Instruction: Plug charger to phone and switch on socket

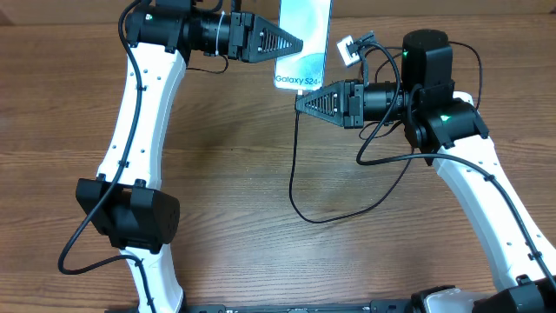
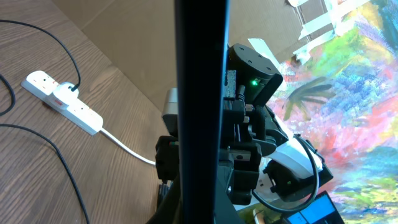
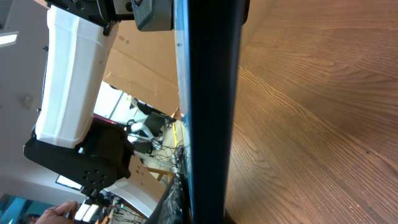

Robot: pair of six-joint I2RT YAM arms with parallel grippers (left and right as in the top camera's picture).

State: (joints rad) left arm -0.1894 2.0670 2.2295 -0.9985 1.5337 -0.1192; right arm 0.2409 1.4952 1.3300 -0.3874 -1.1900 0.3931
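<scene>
— Phone (image 1: 311, 35) first: where is it sitting?

— It is showing at the middle of the counter's (image 1: 217, 217) far edge, with its lettered end pointing back toward the arms. It is being held up off the counter. The left hand (image 1: 301, 41) is pressing in at its long left edge with the jaws closed right down. From the wrist view, it is looking as though that hand is clamping the phone edge-on.

— And the charger (image 1: 293, 174)?

— Its thin black cable is looping across the counter and climbing to the right hand (image 1: 300, 103), which is hovering just below the phone's lettered end. That hand is closed tight too, and it seems to be pinching the cable near its tip. The connector is hiding behind the fingers, so I cannot tell whether it is seated in the port.

— What is the power strip (image 2: 87, 117) doing?

— It is lying near the far edge, well right of the phone, with a white plug (image 2: 70, 91) sitting in it. Its white cord (image 2: 127, 146) is running off across the counter. The red switch marks are showing too small to read as on or off.

— So how far along are we?

— I am judging the plug end done and the phone end under way. The switch is waiting, with neither hand near it.
</scene>
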